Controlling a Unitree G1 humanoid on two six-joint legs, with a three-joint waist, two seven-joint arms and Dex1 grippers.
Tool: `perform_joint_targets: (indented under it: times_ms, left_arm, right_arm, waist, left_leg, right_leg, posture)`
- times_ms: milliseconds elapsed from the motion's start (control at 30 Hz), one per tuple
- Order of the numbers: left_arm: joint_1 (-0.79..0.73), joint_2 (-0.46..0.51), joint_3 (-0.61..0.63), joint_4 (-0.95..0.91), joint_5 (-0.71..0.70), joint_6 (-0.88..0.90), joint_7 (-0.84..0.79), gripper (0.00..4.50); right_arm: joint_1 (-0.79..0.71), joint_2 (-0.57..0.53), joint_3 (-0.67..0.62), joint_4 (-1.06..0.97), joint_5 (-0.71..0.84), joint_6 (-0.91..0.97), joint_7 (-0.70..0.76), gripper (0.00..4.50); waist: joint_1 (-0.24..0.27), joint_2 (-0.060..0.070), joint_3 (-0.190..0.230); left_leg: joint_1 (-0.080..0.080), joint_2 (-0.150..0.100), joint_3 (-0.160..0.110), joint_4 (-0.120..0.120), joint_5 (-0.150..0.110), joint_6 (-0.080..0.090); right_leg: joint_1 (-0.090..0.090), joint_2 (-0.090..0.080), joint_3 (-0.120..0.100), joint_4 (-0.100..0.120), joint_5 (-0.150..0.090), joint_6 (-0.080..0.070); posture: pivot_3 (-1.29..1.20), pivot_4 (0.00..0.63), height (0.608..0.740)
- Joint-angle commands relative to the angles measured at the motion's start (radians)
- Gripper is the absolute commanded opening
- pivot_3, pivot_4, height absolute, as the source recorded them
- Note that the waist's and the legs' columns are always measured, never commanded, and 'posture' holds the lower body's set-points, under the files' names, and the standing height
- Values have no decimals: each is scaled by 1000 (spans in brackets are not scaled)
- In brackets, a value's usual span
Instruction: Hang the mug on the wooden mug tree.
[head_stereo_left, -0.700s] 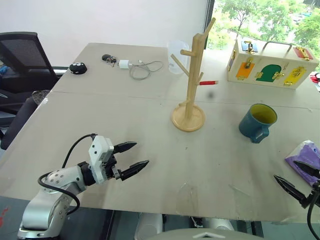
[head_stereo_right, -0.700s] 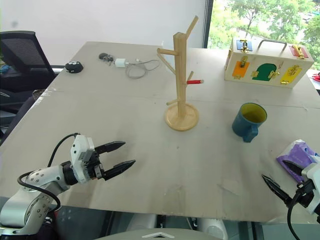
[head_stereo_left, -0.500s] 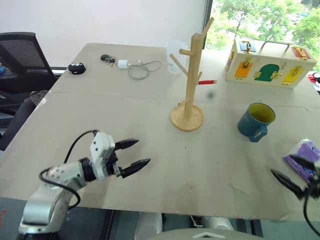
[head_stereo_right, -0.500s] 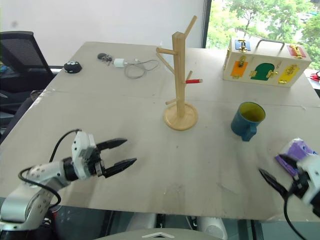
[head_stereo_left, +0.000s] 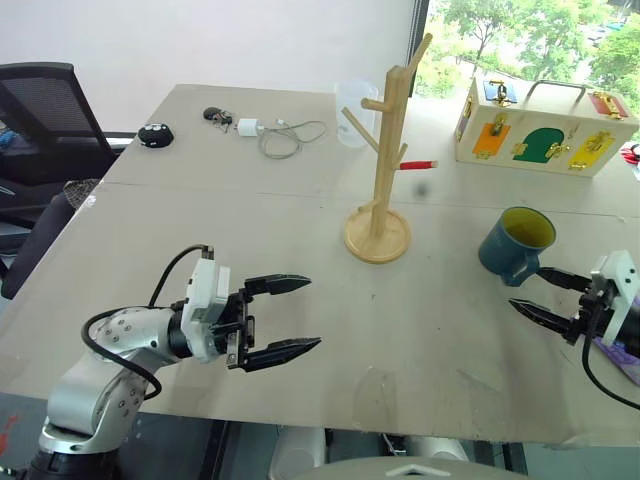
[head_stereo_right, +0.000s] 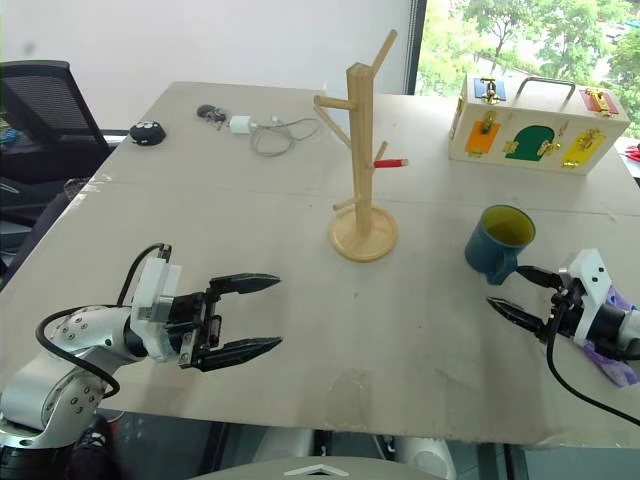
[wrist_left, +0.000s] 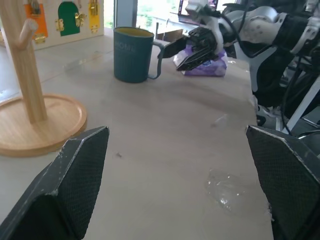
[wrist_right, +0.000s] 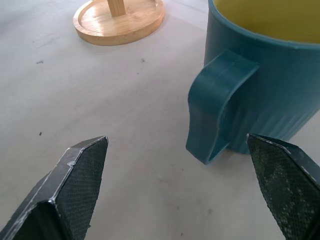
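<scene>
The right gripper (head_stereo_left: 541, 293) has swung in from the table's (head_stereo_left: 200, 220) near edge to just short of the mug (head_stereo_left: 514, 244), fingers spread wide, the handle (wrist_right: 215, 102) lying ahead between them but untouched. The left gripper (head_stereo_left: 288, 315) is also open, empty. The wooden mug tree (head_stereo_left: 384, 160) stands beyond the mug; a grasp looks imminent.

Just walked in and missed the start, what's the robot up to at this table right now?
The robot is going for the mug, which stands upright on the table to the right of the wooden mug tree. Its right hand is open and close to the mug's handle, not yet gripping it. The left hand hovers open over the near left of the table, holding nothing. No mug hangs on the tree yet.
</scene>
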Motion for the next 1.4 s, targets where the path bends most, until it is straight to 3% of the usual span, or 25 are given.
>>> perform_joint_targets:
  times_ms: [33,300,633,733,800,1000,1100,1233,1400]
  left_arm:
    - [-9,14,13,-57,-32,17,16,4500]
    - [-3,16,13,-63,-30,26,24,4500]
    - [18,30,47,-71,-36,24,24,4500]
    - [44,35,69,-103,-48,28,31,4500]
    - [57,38,80,-120,-56,32,36,4500]
    - [73,46,90,-179,-77,55,80,4500]
    - [73,47,88,-198,-82,67,101,4500]
    - [80,47,88,-231,-96,86,133,4500]
    - [91,29,91,-261,-121,101,182,4500]
  right_arm:
    - [-13,-31,16,-7,15,1,60,4466]
    - [-76,-58,77,53,-10,-83,191,4466]
    - [-189,-30,153,184,-64,-145,198,4466]
    - [-192,-22,159,193,-70,-153,197,3613]
    - [-193,-19,162,198,-73,-156,195,2708]
    - [-210,-3,169,224,-84,-170,184,2708]
    - [-222,4,170,237,-86,-169,176,1844]
    - [-237,15,178,254,-90,-166,170,144]
    - [-247,14,166,209,-77,-148,156,60]
  waist:
    - [0,0,0]
    - [-1,0,0]
    - [-1,0,0]
    - [-1,0,0]
    - [-1,0,0]
    - [-1,0,0]
    - [-1,1,0]
    - [-1,1,0]
    - [-1,1,1]
  left_leg:
    - [0,0,0,0,0,0]
    - [0,0,0,0,0,0]
    - [0,0,0,0,0,0]
    - [0,0,0,0,0,0]
    - [0,0,0,0,0,0]
    - [1,0,0,0,0,0]
    - [0,0,0,0,0,0]
    - [0,0,0,0,0,0]
    - [0,0,0,0,0,0]
  right_leg:
    - [0,0,0,0,0,0]
    - [0,0,0,0,0,0]
    - [0,0,0,0,0,0]
    - [0,0,0,0,0,0]
    - [0,0,0,0,0,0]
    - [0,0,0,1,0,0]
    - [0,0,0,1,0,0]
    - [0,0,0,0,0,0]
    - [0,0,0,0,0,0]
  posture:
    - [0,150,740]
    - [0,150,740]
    - [0,150,740]
    - [0,150,740]
    - [0,150,740]
    - [0,150,740]
    - [0,150,740]
    - [0,150,740]
    - [0,150,740]
